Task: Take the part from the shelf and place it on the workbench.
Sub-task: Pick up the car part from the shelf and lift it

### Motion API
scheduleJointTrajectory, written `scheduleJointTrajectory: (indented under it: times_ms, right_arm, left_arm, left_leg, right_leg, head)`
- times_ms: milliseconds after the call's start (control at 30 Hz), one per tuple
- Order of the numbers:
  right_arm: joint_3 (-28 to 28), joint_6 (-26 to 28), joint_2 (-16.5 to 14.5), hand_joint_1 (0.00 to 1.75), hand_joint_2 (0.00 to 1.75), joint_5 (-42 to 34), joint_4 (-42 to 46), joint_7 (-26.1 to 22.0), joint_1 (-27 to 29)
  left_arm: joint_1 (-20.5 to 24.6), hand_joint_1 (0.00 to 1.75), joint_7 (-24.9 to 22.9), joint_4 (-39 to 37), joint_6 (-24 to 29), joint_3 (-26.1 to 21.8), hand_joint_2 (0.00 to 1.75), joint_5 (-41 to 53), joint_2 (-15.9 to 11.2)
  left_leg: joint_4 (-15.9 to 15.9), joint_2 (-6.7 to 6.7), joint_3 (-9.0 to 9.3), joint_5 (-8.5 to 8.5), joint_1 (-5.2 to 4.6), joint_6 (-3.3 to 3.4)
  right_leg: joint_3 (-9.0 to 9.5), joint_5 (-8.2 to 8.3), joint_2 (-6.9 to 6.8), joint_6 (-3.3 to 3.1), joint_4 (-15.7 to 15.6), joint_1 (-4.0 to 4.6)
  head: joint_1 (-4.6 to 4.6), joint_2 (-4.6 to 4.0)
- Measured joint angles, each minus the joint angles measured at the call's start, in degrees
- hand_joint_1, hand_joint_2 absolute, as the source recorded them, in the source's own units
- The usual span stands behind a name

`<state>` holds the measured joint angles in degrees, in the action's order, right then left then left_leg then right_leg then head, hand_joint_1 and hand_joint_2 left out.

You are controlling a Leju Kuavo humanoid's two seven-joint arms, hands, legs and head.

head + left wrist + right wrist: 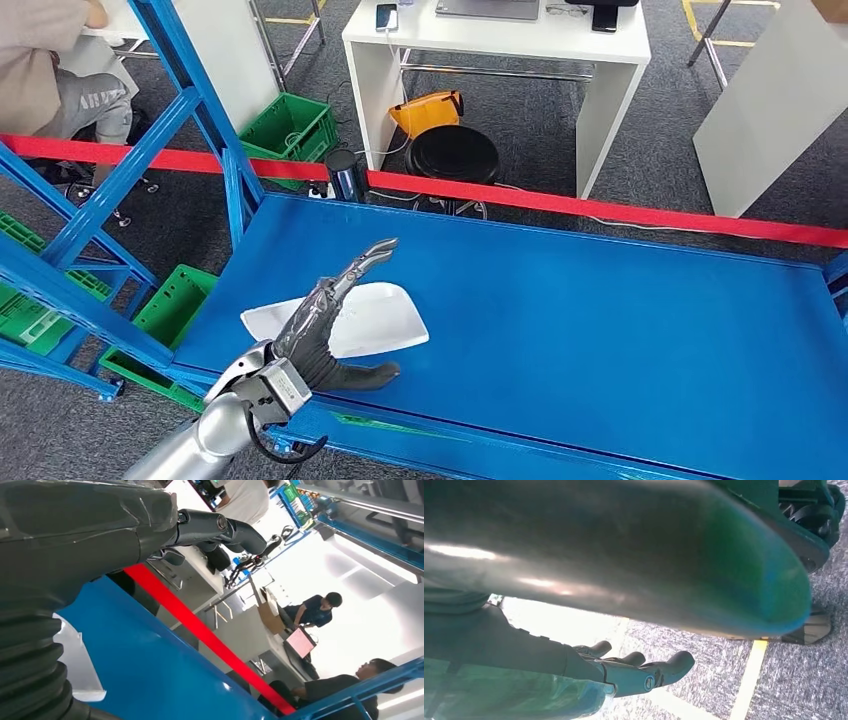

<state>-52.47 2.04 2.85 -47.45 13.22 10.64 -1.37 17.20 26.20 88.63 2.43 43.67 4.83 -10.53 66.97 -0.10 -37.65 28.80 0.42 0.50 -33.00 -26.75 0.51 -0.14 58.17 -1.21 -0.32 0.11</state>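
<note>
A flat white part (pixel 385 318) lies on the blue workbench (pixel 600 320) near its left front corner. My left hand (pixel 335 325) hovers just over the part's near side, fingers stretched out and apart, thumb out to the right, holding nothing. In the left wrist view the same white part (pixel 80 667) lies on the blue workbench (pixel 145 665) beside the hand (pixel 90 535), whose fingers (pixel 220 527) reach out straight. My right hand (pixel 624 672) hangs over grey carpet with its fingers loosely extended and nothing in them.
A blue shelf frame (pixel 110 180) stands left of the bench with green crates (pixel 290 130) under and behind it. A red barrier tape (pixel 560 200) runs behind the bench. Beyond it are a white desk (pixel 500 60), a black stool (pixel 452 155) and a seated person (pixel 50 70).
</note>
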Motion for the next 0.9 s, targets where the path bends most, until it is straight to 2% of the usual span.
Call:
scheduleJointTrajectory:
  times_ms: [67, 100, 167, 233, 267, 333, 367, 400, 433, 467, 500, 533, 567, 600, 667, 733, 800, 867, 900]
  right_arm:
    - [0.0, 0.0, -0.4, 0.0, 0.0, -0.1, 0.0, 0.0, -0.1]
    - [0.0, 0.1, -0.6, 0.0, 0.0, -0.1, 0.0, 0.0, -0.1]
    - [0.0, 0.1, -0.8, 0.0, 0.0, -0.1, 0.0, 0.0, 0.0]
    - [0.0, 0.2, -0.8, 0.0, 0.0, -0.2, 0.0, 0.0, 0.0]
    - [0.0, 0.3, -0.8, 0.0, 0.0, -0.3, 0.0, -0.1, -0.1]
    - [0.0, 0.6, -0.7, 0.0, 0.0, -0.7, 0.0, -0.2, -0.1]
    - [0.0, 0.6, -0.7, 0.0, 0.0, -1.0, 0.0, -0.2, -0.1]
    - [0.0, 0.6, -0.6, 0.0, 0.0, -1.3, 0.0, -0.2, 0.0]
    - [0.0, 0.5, -0.6, 0.0, 0.0, -1.6, 0.0, -0.2, -0.1]
    - [0.0, 0.3, -0.6, 0.0, 0.0, -1.9, 0.0, -0.2, -0.1]
    - [0.0, -0.1, -0.5, 0.0, 0.0, -2.1, 0.0, -0.2, -0.2]
    - [0.0, -0.6, -0.5, 0.0, 0.0, -2.4, 0.0, -0.2, -0.3]
    - [0.0, -1.2, -0.5, 0.0, 0.0, -2.7, 0.0, -0.2, -0.4]
    - [0.0, -1.7, -0.6, 0.0, 0.0, -2.9, 0.0, -0.2, -0.5]
    - [0.0, -2.5, -0.8, 0.0, 0.0, -3.2, 0.0, -0.2, -0.5]
    - [0.0, -3.2, -1.1, 0.0, 0.0, -3.5, -0.1, 0.0, -0.2]
    - [0.0, -3.7, -1.5, 0.0, 0.0, -3.8, -0.1, 0.4, -0.1]
    - [0.0, -3.9, -1.8, 0.0, 0.0, -4.3, -0.2, 0.9, 0.2]
    - [0.0, -3.9, -1.9, 0.0, 0.0, -4.4, -0.2, 1.1, 0.4]
  left_arm:
    - [0.7, 0.0, -0.1, -0.3, 0.1, 0.3, 1.75, 0.2, -0.1]
    - [0.9, 0.0, -0.2, -0.5, 0.2, 0.4, 1.75, 0.2, -0.1]
    - [1.1, 0.0, -0.3, -0.6, 0.4, 0.6, 1.75, 0.3, -0.2]
    - [1.3, 0.0, -0.3, -0.7, 0.5, 0.7, 1.75, 0.3, -0.3]
    - [1.4, 0.0, -0.4, -0.8, 0.6, 0.8, 1.75, 0.5, -0.2]
    - [1.6, 0.0, -1.1, -1.1, 1.1, 1.0, 1.75, 1.6, -0.2]
    - [1.7, 0.0, -1.6, -1.3, 1.4, 1.3, 1.75, 2.4, -0.2]
    - [1.7, 0.0, -2.1, -1.6, 1.7, 1.6, 1.75, 3.1, -0.2]
    - [1.8, 0.0, -2.5, -1.9, 1.8, 1.9, 1.75, 3.7, -0.3]
    - [2.1, 0.0, -3.1, -2.3, 1.9, 2.2, 1.75, 4.2, -0.3]
    - [2.5, 0.0, -3.6, -2.7, 2.0, 2.5, 1.75, 4.6, -0.3]
    - [3.0, 0.0, -4.2, -3.2, 2.1, 2.8, 1.75, 5.0, -0.3]
    - [3.5, 0.0, -4.6, -3.7, 2.3, 3.1, 1.75, 5.5, -0.3]
    - [4.0, 0.0, -5.0, -4.1, 2.6, 3.4, 1.75, 5.8, -0.3]
    - [4.9, 0.0, -5.7, -5.0, 2.9, 4.0, 1.75, 6.5, -0.4]
    - [5.5, 0.0, -6.9, -5.7, 3.3, 4.4, 1.75, 7.5, -0.6]
    - [5.9, 0.0, -8.2, -6.2, 4.1, 4.8, 1.75, 8.8, -1.1]
    - [6.0, 0.0, -9.4, -6.8, 5.1, 5.3, 1.75, 10.7, -1.7]
    - [6.0, 0.0, -10.0, -7.1, 5.8, 5.6, 1.75, 11.8, -2.0]
  left_leg:
    - [-6.8, 0.03, 3.27, -2.49, -0.39, 1.19]
    - [-8.5, 0.04, 4.02, -2.7, -0.6, 1.61]
    - [-9.6, 0.04, 4.44, -2.58, -0.85, 2.05]
    - [-11.1, 0.17, 5.38, -3.33, -0.63, 2.3]
    - [-11.9, 0.25, 5.87, -3.76, -0.47, 2.43]
    - [-12.5, 0.33, 6.15, -4.1, -0.37, 2.56]
    - [-12.5, 0.33, 6.1, -4.1, -0.39, 2.54]
    - [-12.4, 0.31, 6.08, -4.06, -0.41, 2.49]
    - [-12.3, 0.26, 6.07, -4.0, -0.38, 2.39]
    - [-12.1, 0.18, 6.06, -3.88, -0.32, 2.21]
    - [-11.8, 0.1, 6.0, -3.66, -0.26, 1.92]
    - [-11.2, 0.0, 5.81, -3.35, -0.32, 1.5]
    - [-10.7, -0.06, 5.57, -3.03, -0.38, 1.09]
    - [-10.2, -0.09, 5.35, -2.78, -0.45, 0.74]
    - [-9.9, -0.08, 5.11, -2.63, -0.36, 0.35]
    - [-9.1, -0.04, 4.65, -1.92, -0.07, -0.07]
    - [-4.3, 0.01, 2.46, 0.95, 0.16, -0.69]
    - [3.4, 0.03, -1.14, 4.35, 0.26, -1.13]
    - [6.0, 0.03, -2.4, 4.99, 0.27, -1.17]
  right_leg:
    - [0.01, 0.01, 0.1, 0.06, 0.0, 0.28]
    - [-0.09, 0.05, 0.09, 0.14, -0.1, 0.31]
    - [-0.19, 0.25, 0.03, 0.53, -0.4, 0.29]
    - [-0.44, -0.1, -0.09, 0.9, 0.0, 0.37]
    - [-1.17, -0.92, -0.14, 0.9, 1.6, 0.42]
    - [-4.36, -3.62, -0.2, 0.67, 8.1, 0.31]
    - [-6.22, -4.78, -0.21, 0.72, 11.7, 0.21]
    - [-7.46, -5.23, -0.21, 1.01, 14.0, 0.08]
    - [-7.68, -4.79, -0.23, 1.54, 14.2, -0.09]
    - [-6.79, -3.56, -0.27, 2.2, 12.1, -0.29]
    - [-4.95, -1.88, -0.36, 2.87, 8.2, -0.54]
    - [-3.12, -0.6, -0.4, 3.16, 4.6, -0.62]
    - [-1.81, 0.27, -0.4, 3.02, 1.9, -0.68]
    - [-1.14, 0.6, -0.36, 2.65, 0.5, -0.62]
    - [-1.2, 0.6, -0.19, 1.55, 0.4, -0.45]
    - [-1.14, 0.71, -0.14, 0.91, 0.3, -0.55]
    - [-1.1, 0.78, -0.11, 0.41, 0.3, -0.69]
    - [-1.13, 0.77, -0.11, 0.05, 0.3, -0.54]
    - [-1.14, 0.76, -0.11, -0.01, 0.3, -0.42]
  head:
    - [0.04, 0.0]
    - [0.05, 0.0]
    - [0.02, 0.0]
    - [0.05, 0.0]
    - [0.1, 0.0]
    - [0.14, 0.0]
    - [0.14, 0.0]
    - [0.14, 0.0]
    - [0.13, 0.0]
    - [0.14, 0.0]
    - [0.15, 0.0]
    - [0.16, 0.0]
    - [0.14, 0.0]
    - [0.13, 0.0]
    - [0.09, 0.0]
    - [0.09, 0.0]
    - [0.06, 0.0]
    - [0.05, 0.0]
    - [0.05, 0.0]
